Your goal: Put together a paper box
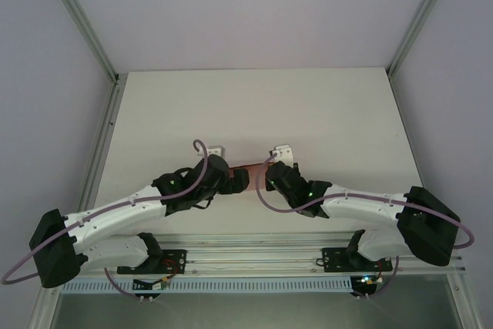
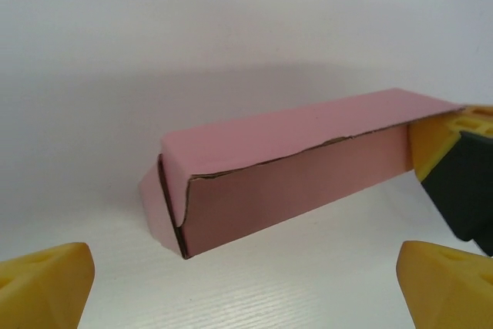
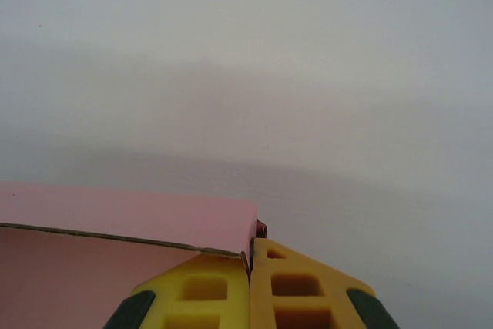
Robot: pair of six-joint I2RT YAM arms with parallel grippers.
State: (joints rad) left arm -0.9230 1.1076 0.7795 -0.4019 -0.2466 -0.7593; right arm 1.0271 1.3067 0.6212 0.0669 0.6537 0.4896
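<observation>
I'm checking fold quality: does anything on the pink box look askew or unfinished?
Yes. On the paper box, the near-end flap splays outward instead of lying flush, and the seam under the top panel gapes unevenly.

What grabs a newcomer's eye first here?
The pink paper box, folded into a long rectangular sleeve, dominates the left wrist view. The right end effector is pinched shut on its far end. The left end effector stands wide open facing the near end, touching nothing.
</observation>
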